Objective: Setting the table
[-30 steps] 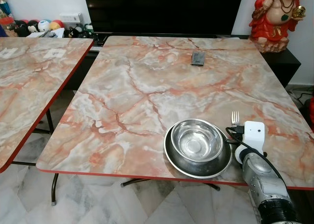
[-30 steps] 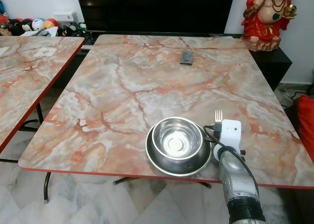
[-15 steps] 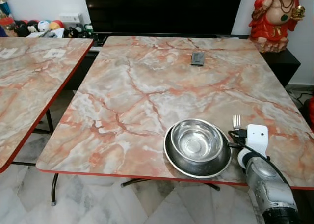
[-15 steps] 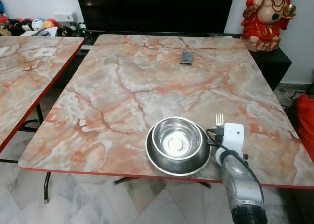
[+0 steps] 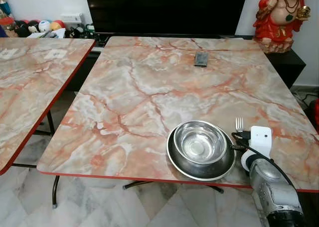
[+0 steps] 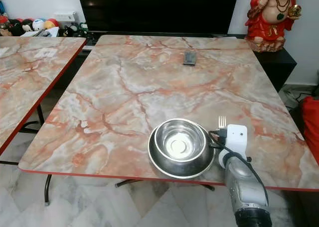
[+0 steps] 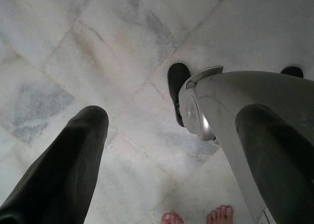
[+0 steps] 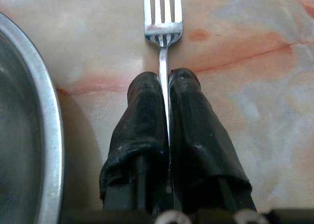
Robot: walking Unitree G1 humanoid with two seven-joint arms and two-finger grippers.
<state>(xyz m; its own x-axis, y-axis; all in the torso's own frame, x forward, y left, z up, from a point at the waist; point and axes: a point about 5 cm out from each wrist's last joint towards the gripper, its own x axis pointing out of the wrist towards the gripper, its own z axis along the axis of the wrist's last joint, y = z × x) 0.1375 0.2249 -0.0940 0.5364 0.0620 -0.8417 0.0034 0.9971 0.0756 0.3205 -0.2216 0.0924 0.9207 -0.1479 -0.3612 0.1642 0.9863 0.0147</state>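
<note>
Steel fork pinched in right pincer beside bowl.

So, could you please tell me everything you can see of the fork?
The fork is shiny silver metal with four tines and a thin handle. The right claw is shut on that handle, its two black fingers pressed against either side. It lies low over the marble-patterned table, just right of the steel plate, tines pointing away from the robot.
</note>
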